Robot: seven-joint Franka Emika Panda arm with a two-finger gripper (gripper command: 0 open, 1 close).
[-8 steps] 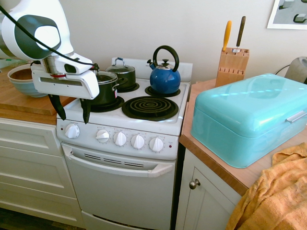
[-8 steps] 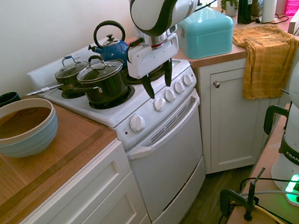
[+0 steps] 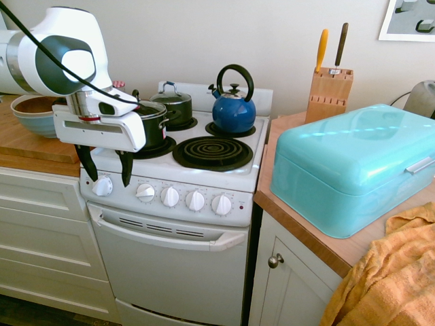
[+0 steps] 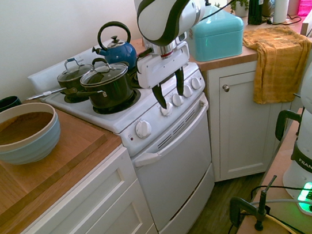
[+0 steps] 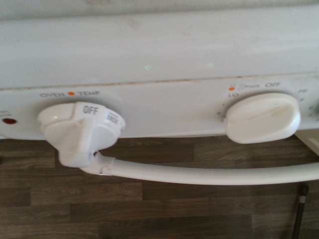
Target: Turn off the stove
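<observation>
**Open Gripper Positioned Over the Left End of the Stove's Control Panel**

The small white electric stove [image 3: 178, 204] with four black coil burners is standing between a wooden countertop [image 3: 27, 146] on one side and a white cabinet [image 3: 289, 285] on the other. Five round white knobs are sitting in a row across its front panel.

The white arm's two-finger gripper [image 3: 105, 168] is pointing straight down, with its black fingers [image 3: 125, 166] spread wide and holding nothing. In the first exterior view the fingertips are hanging at the front edge of the cooktop, just above the outermost knob [image 3: 102, 186] and the gap before the next knob [image 3: 145, 192]. Whether a finger is touching the panel cannot be told from these angles.

The wrist view is showing the oven temperature knob [image 5: 79, 132], marked OFF, and an oval burner knob [image 5: 262, 117] lying crosswise; its pointer position appears to be away from OFF, though the print is blurred.

A dark lidded pot [image 3: 151, 124] and a smaller lidded pot [image 3: 174, 105] are occupying two burners, and a blue kettle [image 3: 233, 109] is sitting on a third. A turquoise metal bread box [image 3: 353, 166] is resting on the counter beside the stove.
</observation>
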